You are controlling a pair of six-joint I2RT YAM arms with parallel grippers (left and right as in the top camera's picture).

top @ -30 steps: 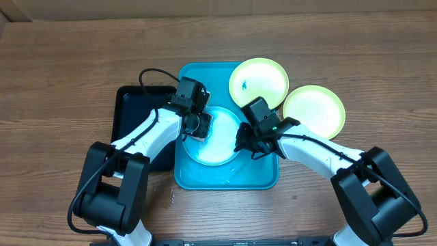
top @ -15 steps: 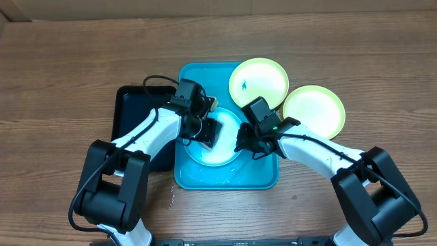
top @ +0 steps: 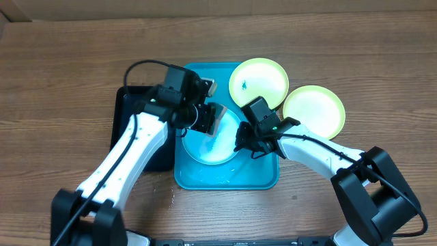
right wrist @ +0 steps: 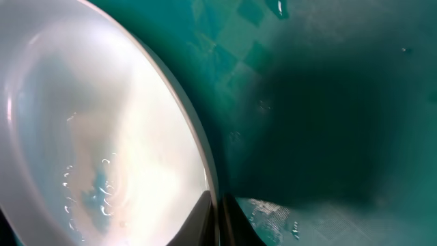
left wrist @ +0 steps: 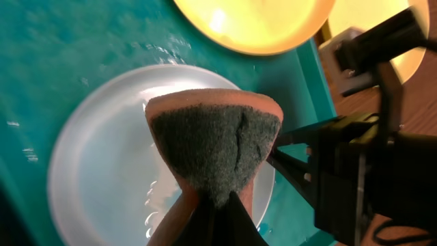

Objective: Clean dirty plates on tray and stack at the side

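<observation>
Overhead top-down; both wrist cams close-up, share plate (left wrist: 95,157).

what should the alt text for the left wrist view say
The left gripper pinches a sponge, dark scrub face to the camera, over a wet pale plate in the turquoise tray. The right gripper clamps that plate's right rim, and a yellow-green plate sits at the top edge.

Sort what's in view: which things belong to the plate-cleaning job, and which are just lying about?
Job: turquoise tray; light-blue plate on it, rim pinched by right end effector; sponge in left end effector; smudged yellow-green plate overlapping the tray's corner; second yellow-green plate on the table.
Lying about: black tray beside the turquoise one.
</observation>
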